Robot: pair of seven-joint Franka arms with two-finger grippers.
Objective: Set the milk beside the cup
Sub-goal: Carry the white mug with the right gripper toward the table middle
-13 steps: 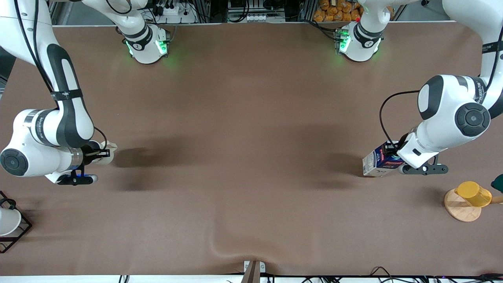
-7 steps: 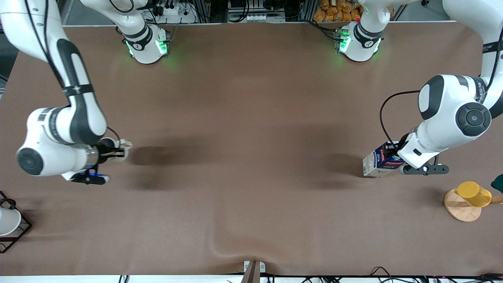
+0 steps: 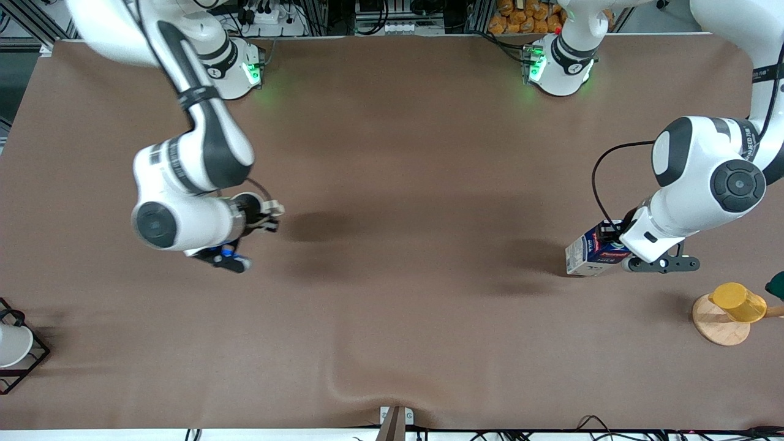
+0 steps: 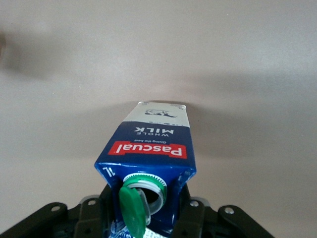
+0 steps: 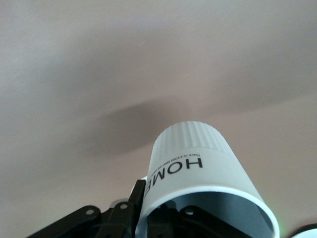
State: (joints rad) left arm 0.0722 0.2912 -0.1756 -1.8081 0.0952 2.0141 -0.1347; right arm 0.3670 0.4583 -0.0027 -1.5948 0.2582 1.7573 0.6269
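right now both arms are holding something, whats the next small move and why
Probably carry on bringing the cup toward the table's middle and set it down. The right gripper holds it in the air over bare table near the right arm's end, while the left gripper holds the milk at the left arm's end, so the milk has nothing to go beside until the cup stands somewhere.

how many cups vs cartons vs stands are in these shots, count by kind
cups: 4 - off-white mug in the right gripper, yellow cup, white cup, dark green cup
milk cartons: 1 - milk in the left gripper
stands: 2 - wooden disc, black wire rack
total: 7
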